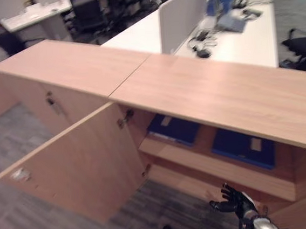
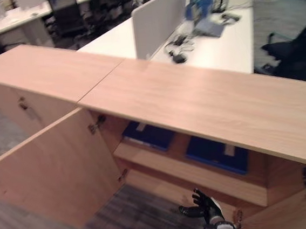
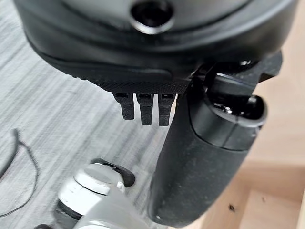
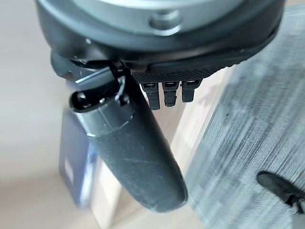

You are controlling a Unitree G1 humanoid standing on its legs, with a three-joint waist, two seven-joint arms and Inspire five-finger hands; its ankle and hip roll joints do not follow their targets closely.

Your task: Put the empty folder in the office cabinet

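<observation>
Folders (image 1: 242, 147) lay shelved just beyond my empty, spread right hand (image 1: 233, 200), so I judged drawing it clear of the cabinet (image 1: 210, 90) wisest.

Two folders (image 1: 174, 128) (image 1: 244, 147) lie side by side on the cabinet (image 1: 221, 94) shelf (image 1: 200, 158).

Even indoor light; shade under the cabinet (image 1: 216, 95) top. Head views soft; blue folder (image 4: 74, 164) blurred in right wrist view.
</observation>
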